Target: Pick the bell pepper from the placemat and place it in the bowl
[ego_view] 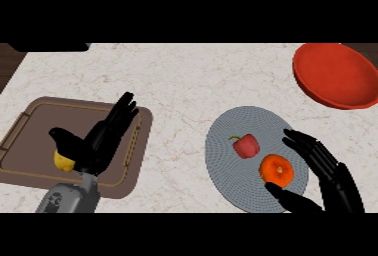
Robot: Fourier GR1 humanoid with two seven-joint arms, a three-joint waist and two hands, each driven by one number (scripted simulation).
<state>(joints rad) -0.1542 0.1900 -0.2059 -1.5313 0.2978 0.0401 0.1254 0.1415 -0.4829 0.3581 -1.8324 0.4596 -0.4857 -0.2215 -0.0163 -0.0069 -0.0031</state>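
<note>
The red bell pepper (246, 145) lies on the round grey placemat (229, 165) at the lower right of the frame, a little left of the mat's middle, its green stem pointing to the upper left. The right hand (331, 176) is at the mat's right edge, fingers straight and spread, thumb held apart below; it holds nothing. The pepper sits to the left of those fingers, apart from them. Between the pepper and the palm lies a round orange fruit (277, 170), just beside the thumb and close to the pepper's lower right.

The placemat shows a fine woven ring texture. The pepper is glossy and lobed. The bowl (336, 75), red, smooth and shallow, rests at the upper right of the frame, well apart from the mat. The bench (184, 80) is pale marble with faint veins.

At the lower left, the left hand (100, 140) is over a brown rectangular tray (29, 130) with rounded corners, fingers straight and pointing up, nothing gripped. A yellow thing (63, 161) shows partly behind it on the tray.
</note>
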